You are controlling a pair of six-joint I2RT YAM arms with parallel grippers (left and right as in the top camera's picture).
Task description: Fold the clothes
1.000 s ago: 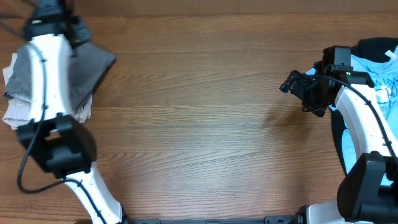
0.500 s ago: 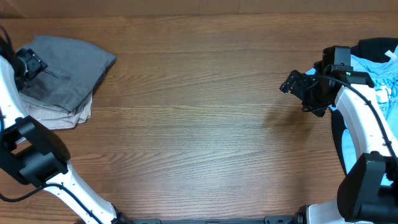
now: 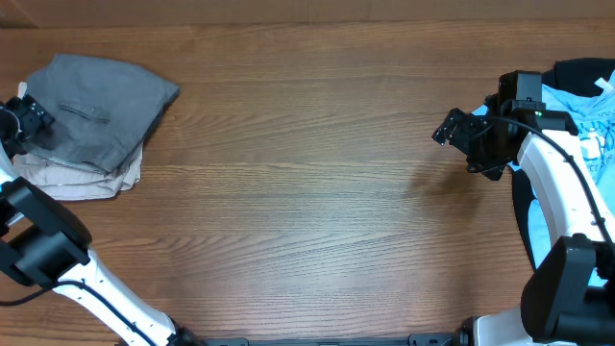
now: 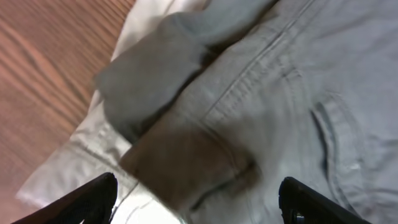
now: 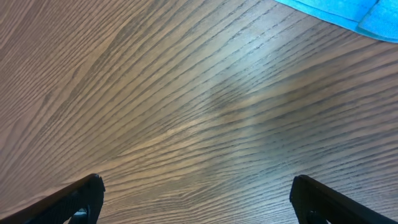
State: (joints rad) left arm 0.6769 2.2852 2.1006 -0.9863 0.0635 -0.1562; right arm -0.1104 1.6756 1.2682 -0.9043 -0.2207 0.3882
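The left gripper (image 3: 29,113) has spread wide and swung off the shorts (image 3: 101,106) toward 9 o'clock, leaving them uncovered, flat on the beige pile (image 3: 82,181) at 10 o'clock.

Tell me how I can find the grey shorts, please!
Look at the far left corner of the wooden table, where two folded things are stacked. The grey shorts lie on top of a pale beige garment. They are the darker one, with a slit pocket, unlike the bright blue clothes way over on the right.
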